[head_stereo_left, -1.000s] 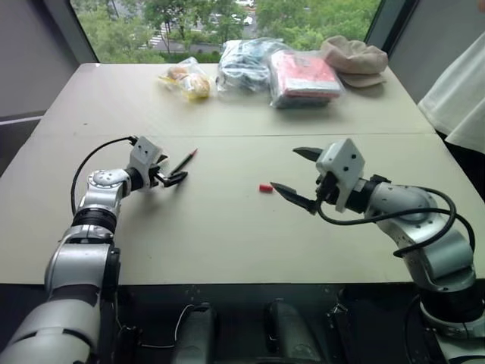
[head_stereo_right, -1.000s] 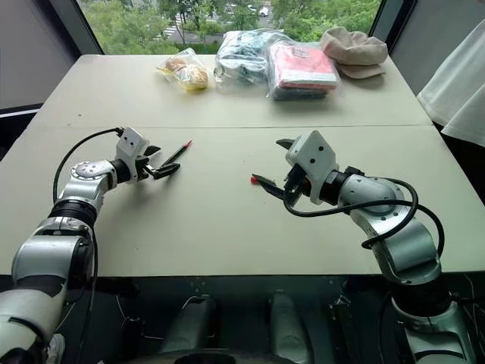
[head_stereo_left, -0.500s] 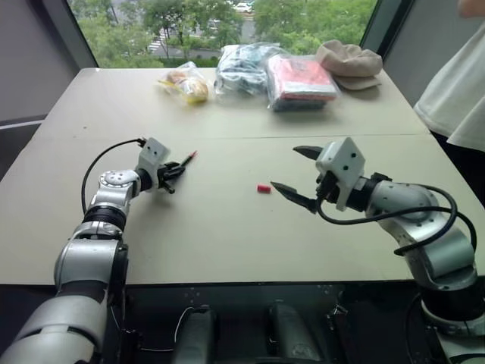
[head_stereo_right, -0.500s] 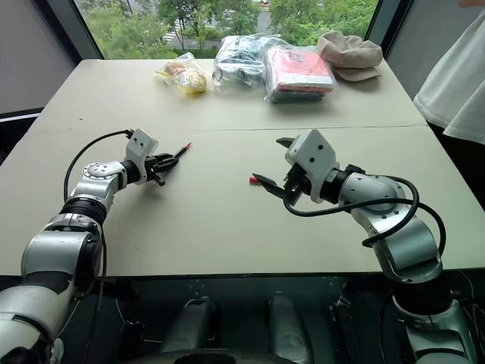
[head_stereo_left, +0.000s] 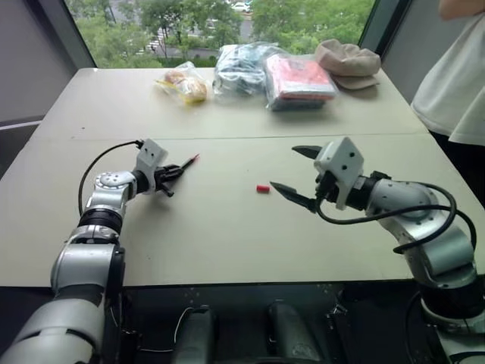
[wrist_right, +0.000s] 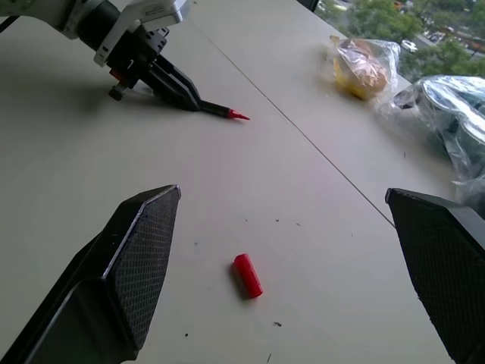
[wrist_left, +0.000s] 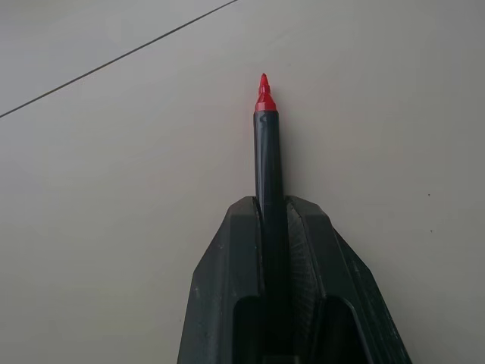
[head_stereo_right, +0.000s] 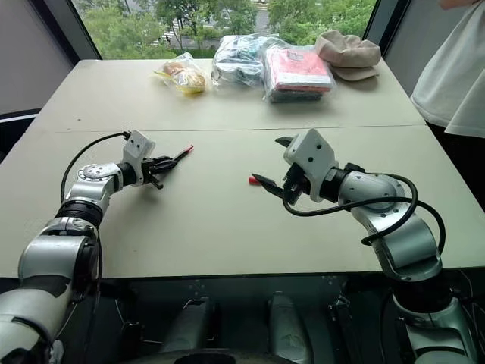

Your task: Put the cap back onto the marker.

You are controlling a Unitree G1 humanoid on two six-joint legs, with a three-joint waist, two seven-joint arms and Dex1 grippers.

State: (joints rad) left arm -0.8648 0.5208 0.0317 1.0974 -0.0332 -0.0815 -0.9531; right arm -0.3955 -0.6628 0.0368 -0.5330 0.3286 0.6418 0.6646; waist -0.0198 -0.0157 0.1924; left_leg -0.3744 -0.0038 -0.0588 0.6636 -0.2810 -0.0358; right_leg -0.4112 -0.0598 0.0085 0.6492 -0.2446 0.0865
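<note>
Gripping the marker [wrist_left: 268,174] in our clenched left pincer [head_stereo_left: 173,173], its red tip aims toward two o'clock. The cap [wrist_right: 248,275] lies on the desk [head_stereo_left: 227,235] between our arms, just before our released right pincer [head_stereo_left: 297,176], the nearer arm.

We see bare surface [head_stereo_left: 227,227] around the cap [head_stereo_left: 262,188]; bagged items [head_stereo_left: 250,68] and a hat [head_stereo_left: 350,59] crowd the far edge.
</note>
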